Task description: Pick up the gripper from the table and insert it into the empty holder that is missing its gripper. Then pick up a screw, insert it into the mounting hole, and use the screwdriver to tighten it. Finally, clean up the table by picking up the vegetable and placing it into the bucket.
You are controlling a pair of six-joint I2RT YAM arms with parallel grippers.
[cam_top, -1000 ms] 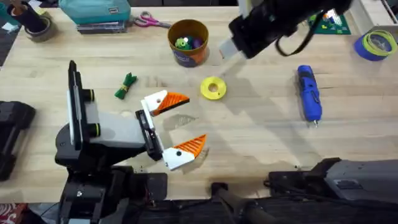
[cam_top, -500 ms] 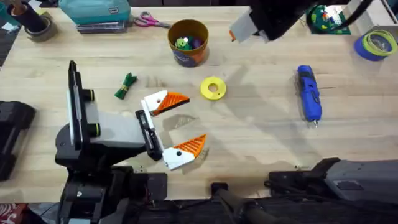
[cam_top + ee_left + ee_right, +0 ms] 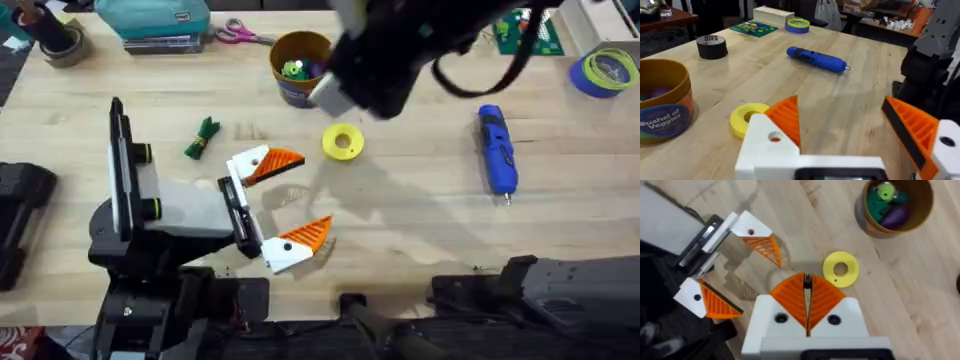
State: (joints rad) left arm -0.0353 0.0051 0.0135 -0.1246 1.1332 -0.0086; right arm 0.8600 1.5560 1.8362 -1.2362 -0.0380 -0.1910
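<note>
Jaws of right gripper (image 3: 807,297) closed on a screw, above yellow disc (image 3: 840,269); left gripper (image 3: 290,200) wide at lower centre; vegetable (image 3: 202,138) at left.

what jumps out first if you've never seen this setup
The right arm looms large and dark over the table's far side, by the bucket. Nearer the bases, the left gripper rests with its orange pads spread. The blue screwdriver lies alone to the right.
</note>
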